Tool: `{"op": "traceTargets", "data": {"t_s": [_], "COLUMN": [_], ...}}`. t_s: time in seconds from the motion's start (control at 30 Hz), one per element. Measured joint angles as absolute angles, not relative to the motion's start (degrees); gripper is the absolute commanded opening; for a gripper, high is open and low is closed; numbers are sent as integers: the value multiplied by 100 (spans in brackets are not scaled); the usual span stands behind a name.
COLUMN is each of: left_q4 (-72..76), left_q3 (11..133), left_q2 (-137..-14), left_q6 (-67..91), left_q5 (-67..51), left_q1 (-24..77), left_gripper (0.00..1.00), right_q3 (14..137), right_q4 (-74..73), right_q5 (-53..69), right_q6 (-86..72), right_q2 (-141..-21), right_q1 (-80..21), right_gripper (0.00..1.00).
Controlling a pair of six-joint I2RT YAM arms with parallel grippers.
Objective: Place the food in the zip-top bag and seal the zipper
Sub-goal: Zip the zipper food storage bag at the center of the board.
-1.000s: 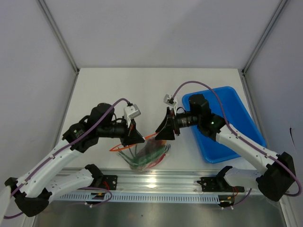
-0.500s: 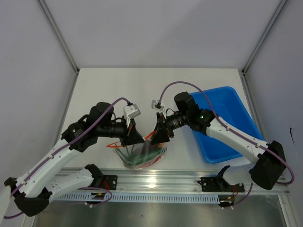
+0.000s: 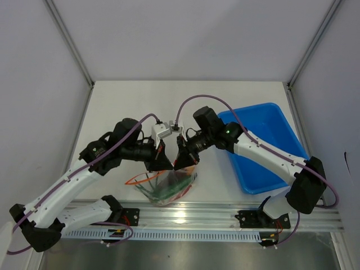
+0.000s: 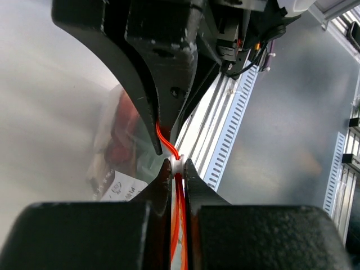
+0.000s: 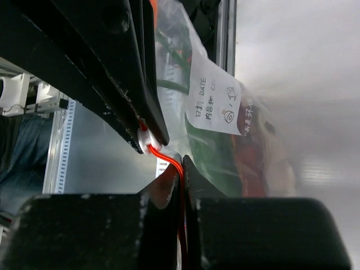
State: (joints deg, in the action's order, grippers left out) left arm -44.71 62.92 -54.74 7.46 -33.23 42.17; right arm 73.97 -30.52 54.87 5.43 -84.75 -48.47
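The left gripper (image 3: pixel 163 163) is clamped shut on the zipper (image 4: pixel 177 225). Just below it the zip-top bag (image 3: pixel 162 197) sags by the middle of the desk's (image 3: pixel 140 107) near edge with the food (image 3: pixel 173 185) already inside, so sealing is the step in hand. The right gripper (image 3: pixel 180 161), tip to tip with the left, is pinched closed on the same orange-red strip, and the blue tray (image 3: pixel 253 188) lies by the desk's right edge. Next, I judge, one pinch should anchor the strip while the other slides along it, pressing the rails together to the far end.
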Motion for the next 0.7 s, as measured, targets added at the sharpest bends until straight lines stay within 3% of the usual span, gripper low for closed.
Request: {"op": "traceTargets", "data": {"t_s": [0.27, 0.7], "left_q4": [-4659, -4414], "left_q3": [6292, 6051], "left_q2": [-5461, -4665], "left_q6": [696, 707], "left_q5": [-3085, -2259], "left_q1": [4211, 4209], "left_gripper": [1, 0], "right_q3": [7290, 6038], "right_q4": [-3079, -2064], "right_q5": [4982, 4156], "right_q6": [484, -314], "right_q2": [-8390, -7244], "right_q1": [-4969, -4386], "right_gripper": [0, 0]}}
